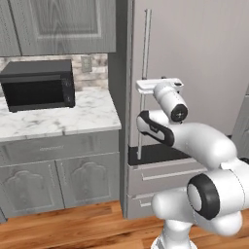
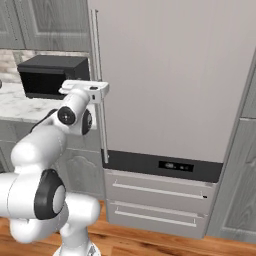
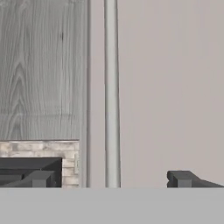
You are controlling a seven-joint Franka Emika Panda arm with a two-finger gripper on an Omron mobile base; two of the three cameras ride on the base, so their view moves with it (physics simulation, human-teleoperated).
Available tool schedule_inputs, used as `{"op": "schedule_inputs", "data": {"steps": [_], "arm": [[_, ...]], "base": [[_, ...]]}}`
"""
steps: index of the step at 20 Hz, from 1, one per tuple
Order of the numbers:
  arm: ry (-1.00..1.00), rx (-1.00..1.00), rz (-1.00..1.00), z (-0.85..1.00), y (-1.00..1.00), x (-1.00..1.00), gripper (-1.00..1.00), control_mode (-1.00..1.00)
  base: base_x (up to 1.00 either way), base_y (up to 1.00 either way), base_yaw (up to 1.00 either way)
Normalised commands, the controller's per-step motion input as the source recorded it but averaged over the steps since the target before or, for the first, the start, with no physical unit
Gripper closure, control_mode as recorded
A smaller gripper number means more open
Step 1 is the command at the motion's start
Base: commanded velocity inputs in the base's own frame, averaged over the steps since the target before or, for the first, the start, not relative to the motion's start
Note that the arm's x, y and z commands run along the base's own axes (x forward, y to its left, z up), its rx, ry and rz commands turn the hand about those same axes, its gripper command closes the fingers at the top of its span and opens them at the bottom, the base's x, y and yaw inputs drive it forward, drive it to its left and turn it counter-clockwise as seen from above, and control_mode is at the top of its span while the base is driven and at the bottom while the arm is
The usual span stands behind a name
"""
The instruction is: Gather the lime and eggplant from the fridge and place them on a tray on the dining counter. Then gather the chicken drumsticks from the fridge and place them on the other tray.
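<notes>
1. Left base view: the fridge door is closed, so opening it is the step in hand; the lime and eggplant are presumably inside, unseen. The tool hovers at the handle, beside the worktop carrying the microwave.
2. Right base view: the tool sits level with the handle.
3. Hand view: the tool's fingertips are spread wide, empty, the handle between them. Next: advance, close, pull.

The fridge door looked smooth, matt grey, its long handle brushed metal. Grey cabinets showed painted wood grain. The counter was glossy white marble, the microwave matt black, the floor warm polished wood.
</notes>
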Motion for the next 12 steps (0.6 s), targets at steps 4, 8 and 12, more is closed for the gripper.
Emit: {"op": "schedule_inputs", "data": {"steps": [4, 8, 12], "arm": [[0.00, 0.00, 0.00, 0.00, 0.00, 0.31, -1.00, -1.00], [0.00, 0.00, 0.01, 0.00, 0.00, 0.37, -1.00, -1.00], [0.00, 0.00, 0.00, 0.00, 0.00, 0.25, -1.00, -1.00]], "base": [[0.00, 0.00, 0.00], [0.00, 0.00, 0.00], [0.00, 0.00, 0.00]]}}
